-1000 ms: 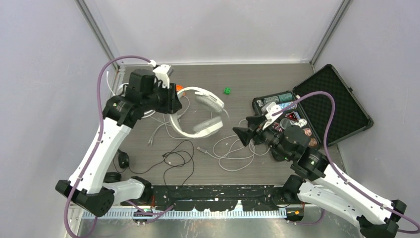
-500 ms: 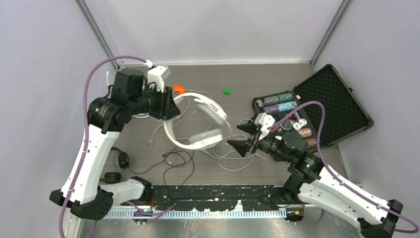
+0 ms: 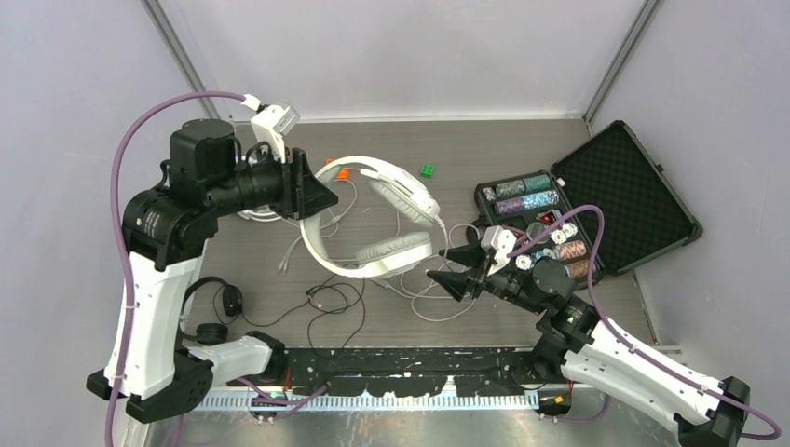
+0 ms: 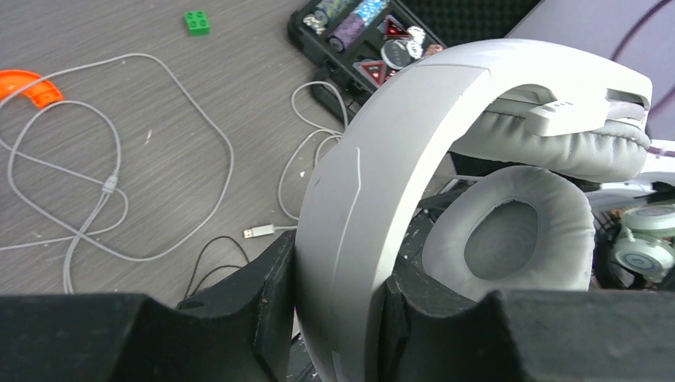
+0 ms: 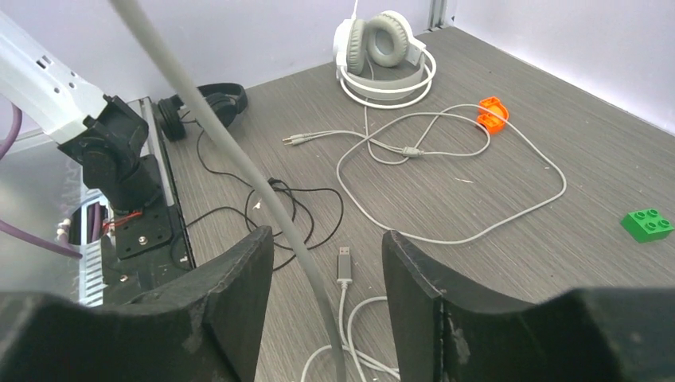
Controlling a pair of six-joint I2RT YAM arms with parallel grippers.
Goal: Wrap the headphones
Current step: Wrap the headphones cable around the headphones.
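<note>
My left gripper (image 3: pixel 315 194) is shut on the headband of a white over-ear headset (image 3: pixel 373 256) and holds it off the table. In the left wrist view the band (image 4: pixel 366 199) sits clamped between the jaws of that gripper (image 4: pixel 338 298), with the padded cups (image 4: pixel 517 231) beyond. Its white cord (image 5: pixel 239 167) hangs between the spread jaws of my open right gripper (image 5: pixel 326 259), which also shows in the top view (image 3: pixel 445 268). A second white headset (image 5: pixel 382 48) lies at the back left. A black headset (image 3: pixel 219 312) with a black cord lies front left.
The open black case of chips (image 3: pixel 615 200) stands at the right. A green brick (image 3: pixel 427 170) and an orange piece (image 3: pixel 342 173) lie at the back. Loose white cords and a USB plug (image 5: pixel 345 263) lie under my right gripper.
My left gripper has lifted the white headset up. My right gripper has moved left and down, and the hanging cord is now between its jaws.
</note>
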